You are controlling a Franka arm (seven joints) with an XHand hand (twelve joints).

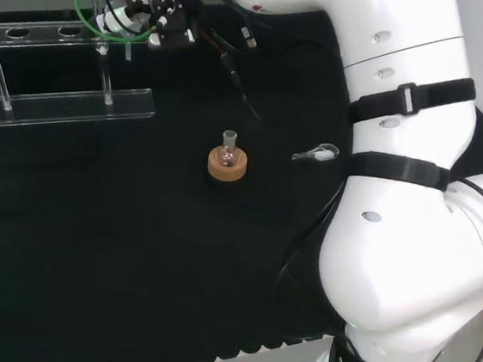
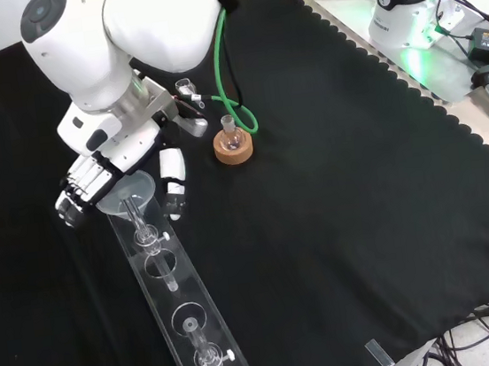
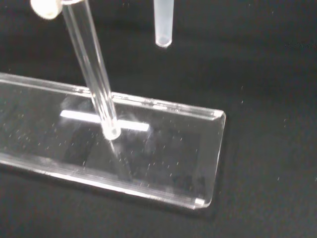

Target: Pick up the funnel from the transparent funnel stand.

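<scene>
We start at the fingers (image 2: 84, 186): in the front view they curl in on one side of the funnel's (image 2: 130, 195) wide cone while the thumb (image 2: 171, 181) hangs on the other side, so the hand (image 2: 113, 168) brackets the rim. Whether any pad actually touches the plastic, we cannot tell. The funnel sits with its stem down through the end hole of the transparent funnel stand (image 2: 214, 334), and in the wrist view that stem's tip (image 3: 163, 29) hangs clear above the cloth, beside a glass stopcock tube with its lower end at the clear base plate (image 3: 163, 148).

We judge this the grasp step, with the lift not yet begun. Next comes closing on the cone, then a straight pull upward so the stem clears its hole without dragging the stand.

Counting: one funnel, one stand, and one small round flask (image 2: 231, 135) on one cork ring (image 2: 233, 149), well apart from the hand.
</scene>
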